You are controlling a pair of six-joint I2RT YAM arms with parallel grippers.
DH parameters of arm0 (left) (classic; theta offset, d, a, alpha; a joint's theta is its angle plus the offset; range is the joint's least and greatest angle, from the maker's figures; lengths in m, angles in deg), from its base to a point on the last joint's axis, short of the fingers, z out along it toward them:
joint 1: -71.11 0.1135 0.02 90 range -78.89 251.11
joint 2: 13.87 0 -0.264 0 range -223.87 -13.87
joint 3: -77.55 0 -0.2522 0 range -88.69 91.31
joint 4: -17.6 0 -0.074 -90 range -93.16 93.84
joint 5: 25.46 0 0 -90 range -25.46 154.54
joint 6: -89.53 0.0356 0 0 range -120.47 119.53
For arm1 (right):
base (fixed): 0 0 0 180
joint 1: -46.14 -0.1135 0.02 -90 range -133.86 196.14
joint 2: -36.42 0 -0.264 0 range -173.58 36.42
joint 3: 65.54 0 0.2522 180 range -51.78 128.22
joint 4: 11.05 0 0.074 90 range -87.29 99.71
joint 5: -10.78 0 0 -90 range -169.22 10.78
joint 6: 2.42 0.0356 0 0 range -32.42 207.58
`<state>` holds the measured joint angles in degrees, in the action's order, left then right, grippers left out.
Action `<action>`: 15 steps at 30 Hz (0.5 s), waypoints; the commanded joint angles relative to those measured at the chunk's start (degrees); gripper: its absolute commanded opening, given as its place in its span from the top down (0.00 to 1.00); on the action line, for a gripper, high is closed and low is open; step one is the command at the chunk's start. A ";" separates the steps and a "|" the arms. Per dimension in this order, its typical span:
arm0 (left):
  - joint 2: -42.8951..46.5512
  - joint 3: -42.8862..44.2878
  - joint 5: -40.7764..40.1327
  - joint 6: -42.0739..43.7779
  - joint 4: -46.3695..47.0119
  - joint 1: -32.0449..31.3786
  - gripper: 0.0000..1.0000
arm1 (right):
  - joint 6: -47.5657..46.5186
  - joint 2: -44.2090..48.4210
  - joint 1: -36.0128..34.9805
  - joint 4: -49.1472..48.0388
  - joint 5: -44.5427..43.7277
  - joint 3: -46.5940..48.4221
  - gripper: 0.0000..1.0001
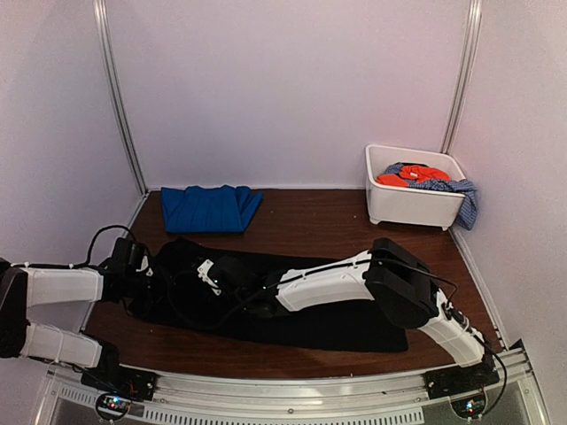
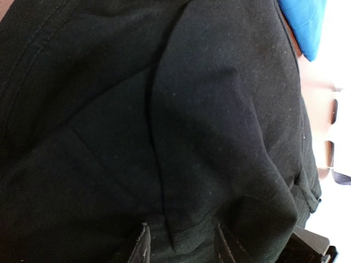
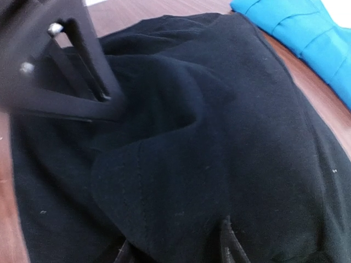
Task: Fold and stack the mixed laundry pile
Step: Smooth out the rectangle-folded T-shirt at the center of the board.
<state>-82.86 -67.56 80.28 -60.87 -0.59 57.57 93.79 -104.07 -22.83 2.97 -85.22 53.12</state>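
Sitting behind black garment (image 1: pixel 337 320): blue garment (image 1: pixel 210 209), white tub (image 1: pixel 409 205)

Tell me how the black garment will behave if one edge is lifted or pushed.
Probably floppy: the black garment bunches into soft folds, so a lifted edge should droop. Pushed, it would likely wrinkle rather than slide whole across the table.

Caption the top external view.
The left gripper and right gripper are part open over a black garment spread on the table; a folded blue garment lies behind, more laundry in a white tub.
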 commanded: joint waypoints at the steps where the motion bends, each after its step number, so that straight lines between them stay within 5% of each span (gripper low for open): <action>1: 0.22 -0.26 0.72 -0.08 3.20 0.36 0.60 | 1.36 -0.29 0.65 2.41 -6.40 2.25 0.58; 15: -3.96 -0.93 2.17 -0.56 9.97 0.27 0.60 | 2.02 3.36 1.28 0.74 -4.39 -0.56 0.80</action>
<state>-84.90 -67.58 81.49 -60.90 5.07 57.57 95.17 -103.91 -22.22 3.80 -88.94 53.58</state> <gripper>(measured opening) 0.398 0.209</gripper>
